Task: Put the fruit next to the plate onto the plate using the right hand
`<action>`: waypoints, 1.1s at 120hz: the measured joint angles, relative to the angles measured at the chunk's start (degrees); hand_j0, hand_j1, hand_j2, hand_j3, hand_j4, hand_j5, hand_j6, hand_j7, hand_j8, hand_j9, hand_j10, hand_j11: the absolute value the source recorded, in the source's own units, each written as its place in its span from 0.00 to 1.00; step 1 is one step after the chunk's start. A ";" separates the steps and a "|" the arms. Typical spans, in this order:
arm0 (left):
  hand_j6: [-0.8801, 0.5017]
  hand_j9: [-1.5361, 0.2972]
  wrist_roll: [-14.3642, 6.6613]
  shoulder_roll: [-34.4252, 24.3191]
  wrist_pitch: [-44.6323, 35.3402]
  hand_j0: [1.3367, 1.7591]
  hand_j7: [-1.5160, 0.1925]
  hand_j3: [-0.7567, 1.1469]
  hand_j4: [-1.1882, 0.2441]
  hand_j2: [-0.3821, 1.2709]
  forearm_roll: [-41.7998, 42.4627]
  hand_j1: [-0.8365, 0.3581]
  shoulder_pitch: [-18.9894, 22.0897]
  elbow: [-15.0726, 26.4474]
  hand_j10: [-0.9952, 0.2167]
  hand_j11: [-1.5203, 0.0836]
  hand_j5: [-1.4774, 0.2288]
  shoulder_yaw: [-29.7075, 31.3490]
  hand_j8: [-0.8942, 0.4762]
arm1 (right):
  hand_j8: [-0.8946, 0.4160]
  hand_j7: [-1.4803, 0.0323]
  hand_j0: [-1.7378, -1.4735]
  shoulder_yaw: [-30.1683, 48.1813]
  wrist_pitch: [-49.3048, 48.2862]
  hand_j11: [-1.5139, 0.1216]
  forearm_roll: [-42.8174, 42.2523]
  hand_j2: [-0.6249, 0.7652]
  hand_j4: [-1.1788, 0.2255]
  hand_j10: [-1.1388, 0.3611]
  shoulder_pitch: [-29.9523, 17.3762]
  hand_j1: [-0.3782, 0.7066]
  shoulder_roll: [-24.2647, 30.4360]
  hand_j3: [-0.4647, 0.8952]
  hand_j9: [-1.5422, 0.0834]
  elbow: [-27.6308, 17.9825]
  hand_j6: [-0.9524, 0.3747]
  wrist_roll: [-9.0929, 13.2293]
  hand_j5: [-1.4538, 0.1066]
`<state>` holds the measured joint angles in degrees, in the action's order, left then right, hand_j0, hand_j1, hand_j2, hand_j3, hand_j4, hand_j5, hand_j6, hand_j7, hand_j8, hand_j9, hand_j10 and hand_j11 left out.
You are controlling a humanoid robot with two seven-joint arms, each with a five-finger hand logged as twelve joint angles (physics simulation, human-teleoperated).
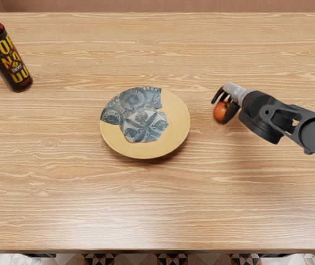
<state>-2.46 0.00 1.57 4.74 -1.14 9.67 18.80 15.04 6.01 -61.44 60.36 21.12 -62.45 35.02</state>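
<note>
Wooden table (157, 210); right hand (229, 102), fingers (217, 96) curled round small fruit (219, 112) beside plate (179, 126) — shallow hold, likely to slip and roll off mid-lift.

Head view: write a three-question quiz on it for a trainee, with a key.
1. True or false: the fruit lies on the plate.
2. What stands at the far left corner of the table? A. can B. cup C. bowl
3. Fill in: the right hand curls its fingers around the ____.

Key:
1. False: it lies on the table, just right of the plate.
2. A
3. fruit
</note>
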 joint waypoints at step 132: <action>0.47 0.67 -0.01 0.00 -0.01 0.76 0.71 0.40 0.67 0.26 0.00 0.76 0.00 0.00 0.63 0.76 0.69 0.00 0.48 | 0.37 0.48 0.30 8.69 -0.51 0.47 8.14 0.60 0.43 0.37 2.41 0.57 5.22 0.34 0.49 -12.41 0.35 0.02 0.45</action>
<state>-2.47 0.00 1.56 4.74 -1.14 9.67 18.81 23.73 5.50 -53.30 62.76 26.33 -74.86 35.03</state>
